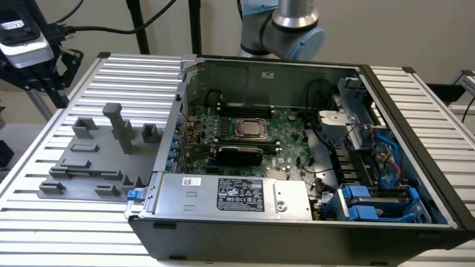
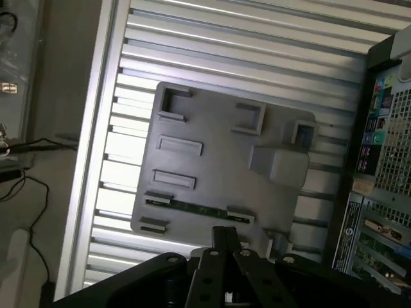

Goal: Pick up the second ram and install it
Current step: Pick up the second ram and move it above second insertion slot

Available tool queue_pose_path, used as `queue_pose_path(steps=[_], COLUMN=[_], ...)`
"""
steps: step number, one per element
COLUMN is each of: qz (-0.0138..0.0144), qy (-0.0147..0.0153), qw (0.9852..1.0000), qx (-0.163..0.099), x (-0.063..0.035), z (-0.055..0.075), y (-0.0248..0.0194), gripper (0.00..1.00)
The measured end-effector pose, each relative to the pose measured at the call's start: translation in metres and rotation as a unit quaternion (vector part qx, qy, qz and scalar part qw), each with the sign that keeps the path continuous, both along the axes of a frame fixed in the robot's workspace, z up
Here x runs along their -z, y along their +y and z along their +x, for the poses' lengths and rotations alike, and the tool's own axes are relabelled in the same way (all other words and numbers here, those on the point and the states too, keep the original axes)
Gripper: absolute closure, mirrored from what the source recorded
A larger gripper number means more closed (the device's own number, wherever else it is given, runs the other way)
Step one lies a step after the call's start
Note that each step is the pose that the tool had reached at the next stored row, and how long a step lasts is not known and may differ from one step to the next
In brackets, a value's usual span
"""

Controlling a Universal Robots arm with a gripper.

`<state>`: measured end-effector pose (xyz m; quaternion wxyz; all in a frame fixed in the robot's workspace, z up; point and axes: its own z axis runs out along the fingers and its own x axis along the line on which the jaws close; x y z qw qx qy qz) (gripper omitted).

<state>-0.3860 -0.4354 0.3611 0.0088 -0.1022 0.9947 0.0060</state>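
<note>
The second ram is a thin dark green stick standing on its edge between two small holders on the grey fixture plate. In the wrist view my gripper hangs above the plate's edge, close beside the ram and apart from it. Its two black fingers are pressed together with nothing between them. In the exterior view the same fixture plate lies on the slatted table at the exterior view's left, next to the open computer case.
The motherboard lies inside the case, with a processor socket, a black card and cables. Grey blocks and a tall post rise from the fixture plate. The arm's elbow is behind the case. My gripper is at far left.
</note>
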Motion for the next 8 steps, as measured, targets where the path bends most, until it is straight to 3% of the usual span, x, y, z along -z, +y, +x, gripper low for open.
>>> queue_pose_path(steps=[4,8], qz=[0.0,0.0], qy=[0.0,0.0], qw=[0.9993,0.9973], qx=[-0.037,-0.073], x=[0.0037,0.0074], z=[0.0,0.0], y=[0.0,0.0], gripper=[0.89,0.89])
